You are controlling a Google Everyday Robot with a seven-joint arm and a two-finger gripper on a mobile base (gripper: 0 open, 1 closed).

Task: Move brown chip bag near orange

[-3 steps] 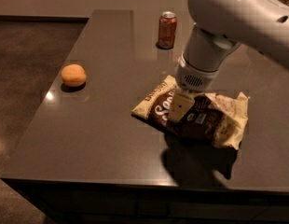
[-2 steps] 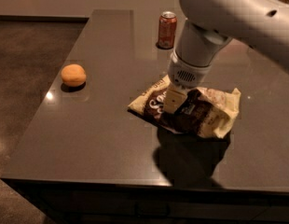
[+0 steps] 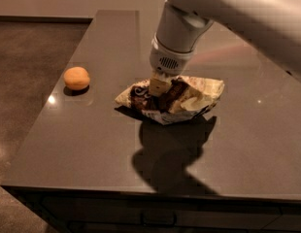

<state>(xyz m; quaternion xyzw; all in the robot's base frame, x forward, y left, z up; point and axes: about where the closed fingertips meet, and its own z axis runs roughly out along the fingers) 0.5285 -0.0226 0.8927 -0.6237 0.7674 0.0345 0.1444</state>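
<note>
The brown chip bag point(image 3: 192, 97), dark brown with cream ends, hangs crumpled just above the dark table point(image 3: 92, 144), with its shadow below it. My gripper point(image 3: 160, 89) comes down from the white arm and is shut on the bag's middle-left part. The orange point(image 3: 76, 78) lies on the table near the left edge, a short way left of the bag and apart from it.
The white arm point(image 3: 238, 13) crosses the upper right of the view. The table's left edge drops to a dark floor point(image 3: 29, 81). The table's front edge runs along the bottom of the view.
My gripper has moved left toward the orange with the bag in it, and the bag has come up off the table. The soda can at the back is now hidden behind the arm.
</note>
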